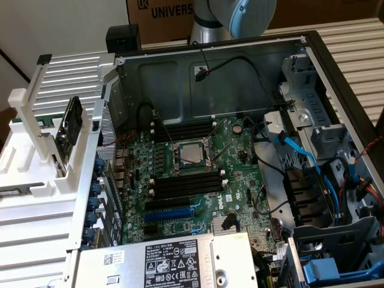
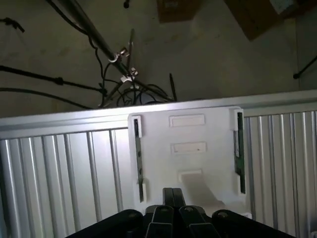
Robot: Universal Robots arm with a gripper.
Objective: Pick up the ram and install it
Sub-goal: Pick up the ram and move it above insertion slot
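A ram stick [image 1: 72, 122], dark with black chips, stands upright in a white holder [image 1: 36, 153] on the ribbed table at the exterior view's left, outside the open computer case. In the wrist view the white holder [image 2: 188, 163] carries two thin ram sticks edge-on, a green one [image 2: 239, 151] and a darker one [image 2: 137, 158]. My gripper [image 2: 172, 192] hangs above the holder's middle, between the two sticks, with its black fingers shut together and nothing between them. Black memory slots [image 1: 185, 183] with white end clips lie beside the processor [image 1: 191, 153].
The arm's grey joint [image 1: 240, 15] is above the case's back wall. A blue expansion slot [image 1: 171, 213] and the power supply [image 1: 168, 264] sit near the front. Drive cages and blue cables [image 1: 300, 153] crowd the exterior view's right. Cables [image 2: 119, 84] trail on the floor beyond the table edge.
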